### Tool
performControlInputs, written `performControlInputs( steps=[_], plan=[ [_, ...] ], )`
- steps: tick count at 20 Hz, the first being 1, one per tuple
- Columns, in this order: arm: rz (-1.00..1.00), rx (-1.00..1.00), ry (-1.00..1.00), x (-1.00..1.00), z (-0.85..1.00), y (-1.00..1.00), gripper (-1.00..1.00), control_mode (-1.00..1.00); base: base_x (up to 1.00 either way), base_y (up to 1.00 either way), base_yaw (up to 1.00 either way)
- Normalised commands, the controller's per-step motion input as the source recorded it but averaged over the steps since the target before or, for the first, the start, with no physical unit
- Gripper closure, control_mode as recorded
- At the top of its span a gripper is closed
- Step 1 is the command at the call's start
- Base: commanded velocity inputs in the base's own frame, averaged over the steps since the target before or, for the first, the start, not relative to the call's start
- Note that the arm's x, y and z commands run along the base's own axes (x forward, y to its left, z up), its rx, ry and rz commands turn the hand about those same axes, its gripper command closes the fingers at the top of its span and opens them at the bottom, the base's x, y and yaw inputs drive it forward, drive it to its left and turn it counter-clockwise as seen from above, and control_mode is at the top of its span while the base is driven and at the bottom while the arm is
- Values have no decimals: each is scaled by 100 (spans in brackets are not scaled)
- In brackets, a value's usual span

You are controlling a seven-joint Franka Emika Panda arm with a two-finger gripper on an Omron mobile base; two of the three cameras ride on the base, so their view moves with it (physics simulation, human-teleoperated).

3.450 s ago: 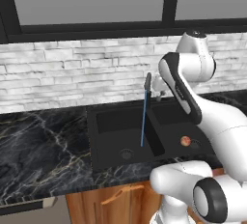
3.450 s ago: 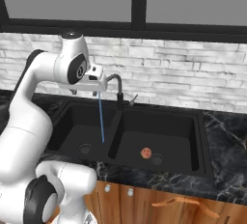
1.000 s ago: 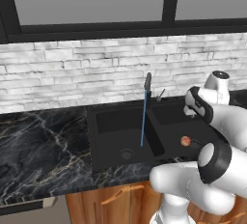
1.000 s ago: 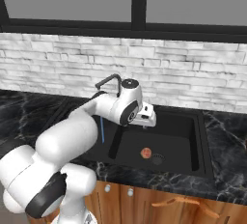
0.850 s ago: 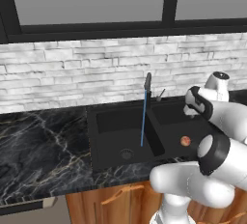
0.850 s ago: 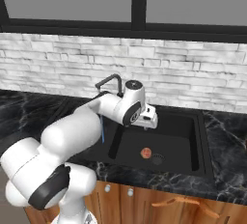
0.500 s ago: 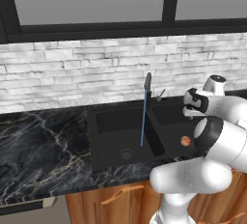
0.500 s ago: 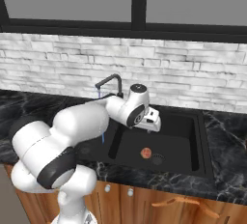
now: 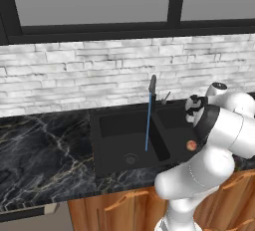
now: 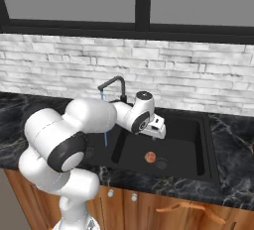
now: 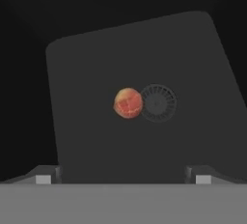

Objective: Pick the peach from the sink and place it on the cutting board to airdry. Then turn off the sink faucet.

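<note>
The peach (image 11: 128, 103), orange-red with a paler patch, lies on the floor of the black sink's (image 10: 191, 142) right basin, touching the round drain (image 11: 157, 103). It is also visible as the peach (image 10: 149, 157) and the peach (image 9: 191, 145) in the base views. My gripper (image 11: 123, 177) hangs above that basin and looks straight down at the fruit. It is open, its fingertips (image 11: 46, 175) wide apart with nothing between them. The hand (image 10: 155, 127) is above the basin's rear half. The dark faucet (image 9: 152, 83) stands behind the divider, with its thin lever (image 9: 166, 97) beside it.
A thin blue water stream (image 9: 148, 123) runs from the spout into the left basin (image 9: 117, 135). Black marble counter (image 9: 40, 150) flanks the sink, and a white brick wall (image 10: 198, 83) rises behind it. My own bulky arm links (image 10: 69, 125) crowd the space over the left basin.
The arm has folded down from its upright pose near the faucet. The hand has swung over the right basin and sunk toward it. The peach has stayed in place.
</note>
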Motion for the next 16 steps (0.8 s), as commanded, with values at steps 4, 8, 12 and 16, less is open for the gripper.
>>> performControlInputs(
  steps=[4,8,12,16],
  plan=[
    [-3,5,2,15,-34,-5,-100,-100,0,0,0],
    [-3,5,2,13,-30,-7,-100,-100,0,0,0],
    [-3,5,2,11,-25,-6,-100,-100,0,0,0],
    [-3,3,5,17,-27,-1,-100,-100,0,0,0]
  ],
)
